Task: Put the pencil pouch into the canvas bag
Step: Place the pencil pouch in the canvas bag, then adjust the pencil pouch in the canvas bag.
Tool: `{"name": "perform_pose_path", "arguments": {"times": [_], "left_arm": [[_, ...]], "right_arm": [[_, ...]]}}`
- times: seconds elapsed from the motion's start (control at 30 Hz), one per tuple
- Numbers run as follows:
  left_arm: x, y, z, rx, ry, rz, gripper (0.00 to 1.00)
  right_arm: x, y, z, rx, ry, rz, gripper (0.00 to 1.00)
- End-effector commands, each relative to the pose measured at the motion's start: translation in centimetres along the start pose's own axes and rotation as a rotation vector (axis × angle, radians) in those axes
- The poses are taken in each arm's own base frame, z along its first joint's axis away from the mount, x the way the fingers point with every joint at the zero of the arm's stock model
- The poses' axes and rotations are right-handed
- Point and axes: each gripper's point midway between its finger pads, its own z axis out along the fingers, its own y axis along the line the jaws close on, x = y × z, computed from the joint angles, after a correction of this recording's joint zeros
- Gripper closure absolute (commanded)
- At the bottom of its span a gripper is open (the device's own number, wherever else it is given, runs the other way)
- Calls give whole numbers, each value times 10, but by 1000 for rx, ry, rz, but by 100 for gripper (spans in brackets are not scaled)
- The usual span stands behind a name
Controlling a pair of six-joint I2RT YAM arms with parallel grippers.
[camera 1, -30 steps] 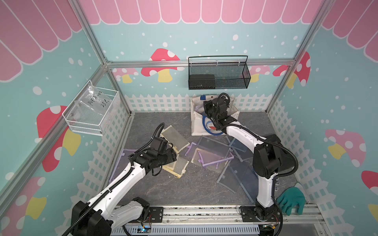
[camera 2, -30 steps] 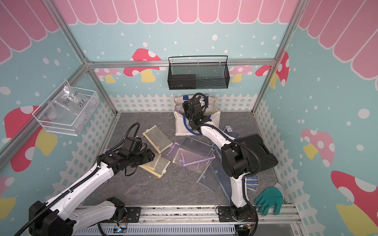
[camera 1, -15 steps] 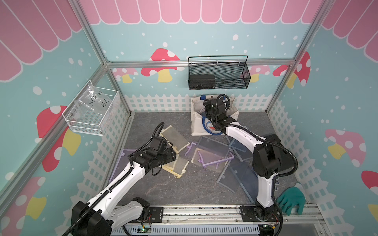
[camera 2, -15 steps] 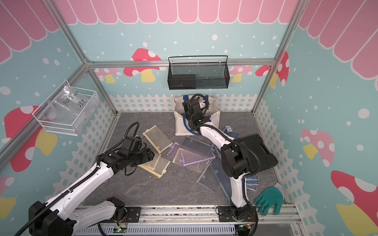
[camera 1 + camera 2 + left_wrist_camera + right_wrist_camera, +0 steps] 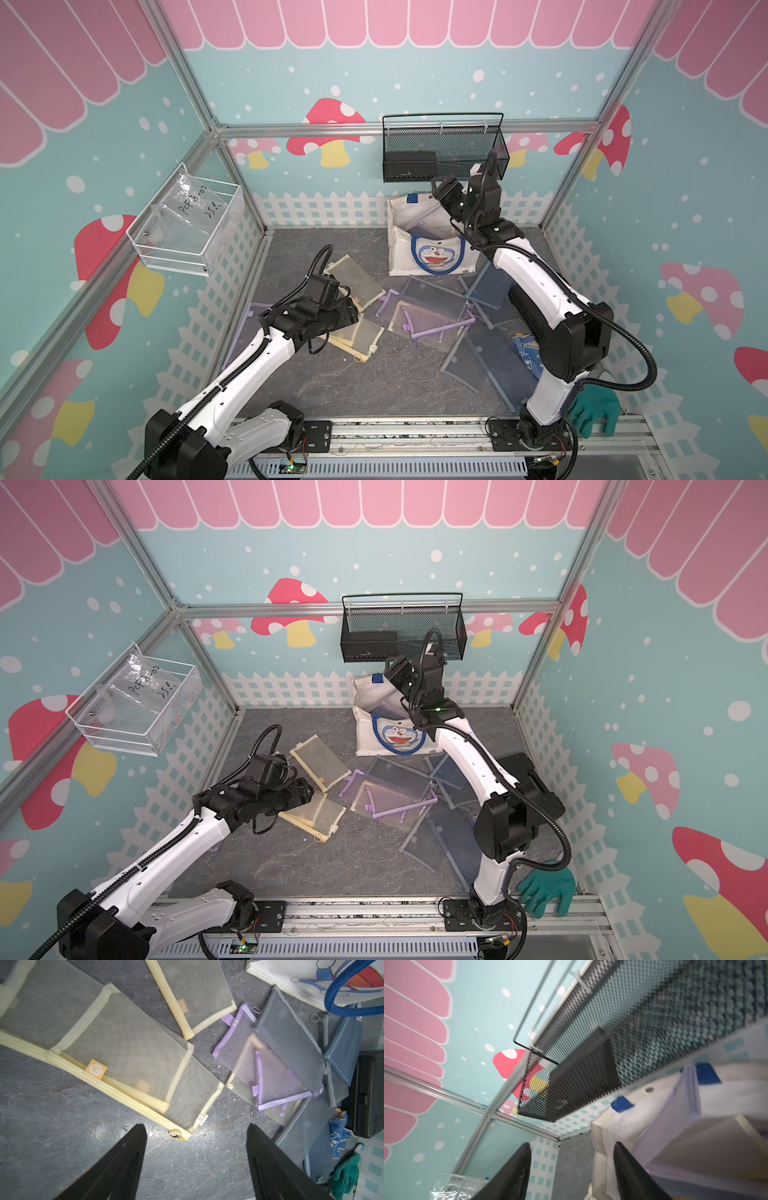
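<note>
Since a second ago the right gripper [image 5: 446, 193] has risen out of the bag [image 5: 428, 245] and spread its fingers [image 5: 517, 1169]; it now hangs above the bag's open mouth, just under the black basket [image 5: 444, 149], with nothing between the fingers. In the right wrist view the bag's cream rim [image 5: 600, 1147] sits just beside one fingertip, and a pale purple pouch [image 5: 675, 1126] lies inside the bag, past that finger. Both top views show a grey-purple pouch corner [image 5: 388, 702] leaning inside the bag, below the gripper.

By contrast, the left gripper [image 5: 196, 1132] has not shifted. It hovers low over the counter [image 5: 62, 1126] with its fingers [image 5: 128, 1157] wide and empty. A yellow pouch [image 5: 128, 1059] lies just ahead of the fingertips, its zipper ring [image 5: 175, 1134] almost between them (not touching either). Further ahead lie purple pouches [image 5: 276, 1078] and grey-blue ones [image 5: 291, 1043], overlapping in a heap, with the bag's blue handle [image 5: 340, 987] beyond them. A green glove [image 5: 592, 411] lies at the counter's front edge.
</note>
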Motion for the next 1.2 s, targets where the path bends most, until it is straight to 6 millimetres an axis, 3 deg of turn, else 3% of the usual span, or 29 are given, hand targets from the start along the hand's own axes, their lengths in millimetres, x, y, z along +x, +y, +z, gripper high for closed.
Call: {"name": "perform_pose_path", "arguments": {"times": [0.0,0.1,0.3,0.47,0.7,0.83,1.07,1.17], "left_arm": [[-4,-1,-1,-2,-9,6,23],[-5,-2,-3,2,-13,5,23],[-5,1,-8,-4,-23,-10,23],[-4,1,-8,-4,-21,-24,23],[-8,1,-10,-12,-31,-38,23],[-6,3,-8,-19,-25,-54,23],[-8,0,-6,-13,-24,-58,23],[-9,-3,-5,-10,-21,-50,23]], "right_arm": [[50,-24,29,48,260,-320,35],[57,-33,47,39,318,-391,37],[84,-73,57,104,390,-452,40],[92,-96,71,150,391,-503,41],[108,-138,64,277,455,-547,47],[106,-140,54,278,423,-542,48],[85,-114,35,179,264,-535,51],[87,-125,38,183,279,-496,52]]}}
